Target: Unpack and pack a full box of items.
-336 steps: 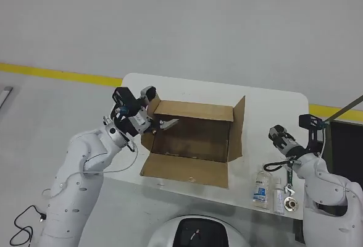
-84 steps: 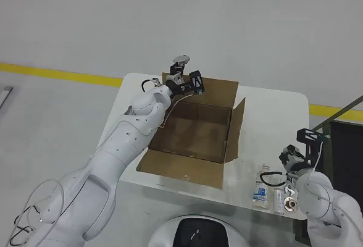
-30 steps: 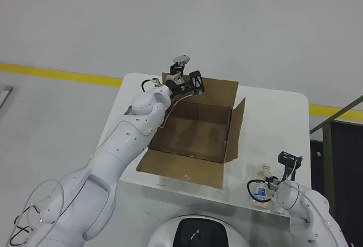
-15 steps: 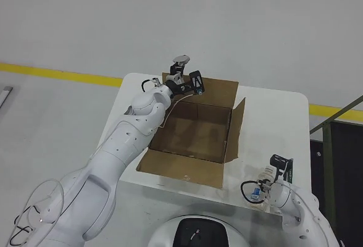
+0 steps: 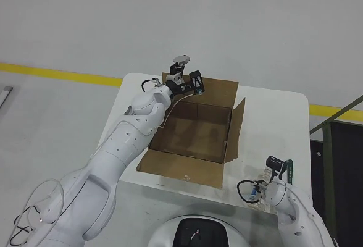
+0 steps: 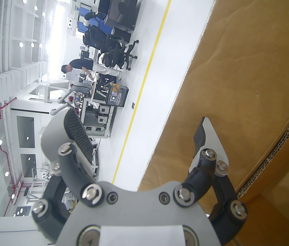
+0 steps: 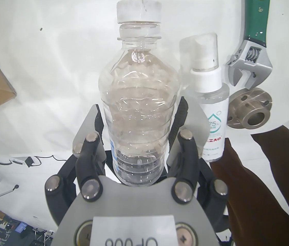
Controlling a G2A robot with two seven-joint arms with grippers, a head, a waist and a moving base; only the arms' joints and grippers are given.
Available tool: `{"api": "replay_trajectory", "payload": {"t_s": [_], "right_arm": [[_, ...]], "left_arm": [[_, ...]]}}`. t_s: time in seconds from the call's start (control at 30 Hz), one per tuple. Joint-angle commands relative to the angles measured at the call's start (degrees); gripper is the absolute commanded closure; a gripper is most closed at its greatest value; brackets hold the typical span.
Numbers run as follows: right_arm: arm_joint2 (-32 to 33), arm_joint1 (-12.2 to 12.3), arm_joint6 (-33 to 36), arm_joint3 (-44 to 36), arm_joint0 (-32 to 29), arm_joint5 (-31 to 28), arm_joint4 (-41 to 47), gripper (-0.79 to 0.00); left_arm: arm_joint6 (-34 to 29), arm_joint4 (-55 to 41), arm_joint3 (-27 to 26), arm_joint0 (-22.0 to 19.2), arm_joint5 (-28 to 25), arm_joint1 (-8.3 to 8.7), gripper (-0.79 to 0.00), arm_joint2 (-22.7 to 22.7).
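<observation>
In the top view, an open cardboard box [image 5: 194, 133] sits in the middle of the white surface [image 5: 274, 111], flaps spread. The left arm's jaws are at the box's far left corner, over the far flap. The right arm's jaws are at the near right corner of the surface, at a clear bottle [image 5: 255, 192] lying there well apart from the box.

In the left wrist view, the jaws stand wide apart and hold nothing, with the edge of the cardboard flap [image 6: 237, 78] running between them.

In the right wrist view, the jaws are open around the clear bottle's lower body, not yet gripping it (white cap pointing away). A spray bottle [image 7: 208, 108] lies just beside it. Beyond that are a metal flange [image 7: 252, 111] and a green-handled wrench [image 7: 254, 52].
</observation>
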Motion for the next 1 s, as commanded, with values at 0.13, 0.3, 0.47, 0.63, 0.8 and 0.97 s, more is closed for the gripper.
{"api": "replay_trajectory", "payload": {"t_s": [0.13, 0.3, 0.47, 0.63, 0.8, 0.97], "right_arm": [[-0.3, -0.3, -0.3, 1.2, 0.4, 0.3, 0.0, -0.585], [-0.5, -0.5, -0.3, 1.7, 0.7, 0.3, -0.3, -0.369], [-0.4, -0.7, -0.1, 1.5, 0.7, 0.1, -0.8, 0.000], [0.7, -0.7, 0.6, -2.8, 0.3, -0.6, -0.3, 0.000], [3.3, -0.6, 2.1, -9.8, -0.4, -2.1, 0.8, 0.000], [6.5, -0.6, 3.4, -16.9, -1.2, -3.4, 3.4, 0.000]], "left_arm": [[0.0, 0.0, 0.0, 0.0, 0.0, 0.00, -0.785, 0.0], [0.0, 0.0, 0.0, 0.0, 0.0, 0.00, -0.785, 0.0], [0.0, 0.0, 0.0, 0.0, 0.0, 0.00, -0.785, 0.0], [0.0, 0.0, 0.0, 0.0, 0.0, 0.00, -0.785, 0.0], [0.0, 0.0, 0.0, 0.0, 0.0, 0.00, -0.785, 0.0], [0.0, 0.0, -1.6, 0.6, 0.4, 0.34, -0.785, -0.7]]}}
